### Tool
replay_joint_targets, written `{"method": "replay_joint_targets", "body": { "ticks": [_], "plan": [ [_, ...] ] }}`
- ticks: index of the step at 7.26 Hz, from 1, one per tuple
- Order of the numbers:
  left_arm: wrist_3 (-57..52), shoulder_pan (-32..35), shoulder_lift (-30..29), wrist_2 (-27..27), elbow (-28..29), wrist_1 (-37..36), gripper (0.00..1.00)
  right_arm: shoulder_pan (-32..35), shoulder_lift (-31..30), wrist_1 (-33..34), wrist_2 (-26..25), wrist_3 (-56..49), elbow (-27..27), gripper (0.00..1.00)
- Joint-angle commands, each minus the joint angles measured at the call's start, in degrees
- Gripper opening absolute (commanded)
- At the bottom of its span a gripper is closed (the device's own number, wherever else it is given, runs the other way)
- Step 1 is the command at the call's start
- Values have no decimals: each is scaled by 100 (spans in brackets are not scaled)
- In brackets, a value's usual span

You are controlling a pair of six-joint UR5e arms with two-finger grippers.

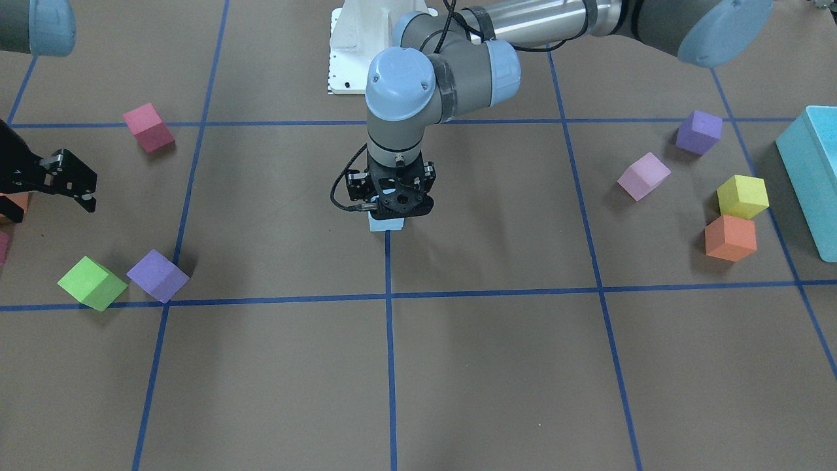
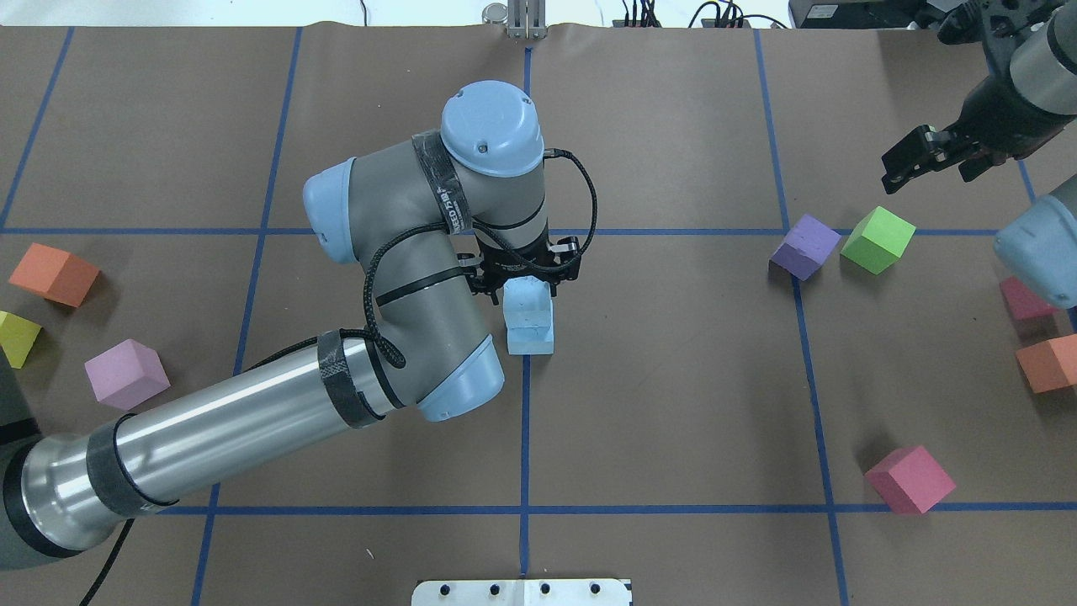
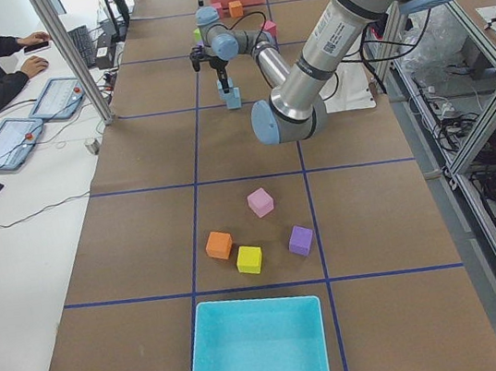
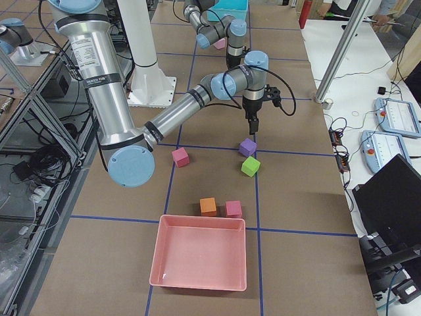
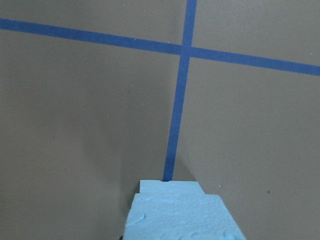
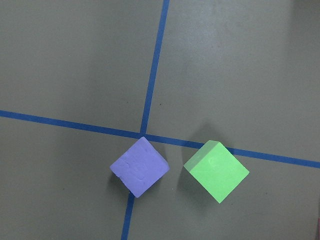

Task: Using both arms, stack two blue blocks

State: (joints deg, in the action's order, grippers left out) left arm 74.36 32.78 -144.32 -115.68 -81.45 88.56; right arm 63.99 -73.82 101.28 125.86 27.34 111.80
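Overhead exterior. Shows the left arm bent over the centre tape line; the right gripper, jaws apart and empty, well right of that line. Puts the left gripper at the upper of the two blue blocks stacked on that line; cannot tell whether clamped or released.

Two fixed cameras look down on the table, one from behind the robot, one facing it, and two at the ends look along it from farther off; all four share the left gripper. Each wrist camera looks past its jaws: the left, close, on the upper block beneath them, the right, higher, on a purple cube and green cube also seen overhead
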Motion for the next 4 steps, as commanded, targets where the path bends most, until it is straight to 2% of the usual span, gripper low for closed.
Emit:
{"method": "replay_joint_targets", "body": {
  "ticks": [1,3,4],
  "plan": [
    [0,0,17,63,-2,48,88,0,8,-3,0,0,0,100],
    [0,0,26,63,-46,39,88,0,8,-3,0,0,0,100],
    [0,0,26,63,-125,30,96,0,-1,-3,0,0,0,100]
  ]
}}
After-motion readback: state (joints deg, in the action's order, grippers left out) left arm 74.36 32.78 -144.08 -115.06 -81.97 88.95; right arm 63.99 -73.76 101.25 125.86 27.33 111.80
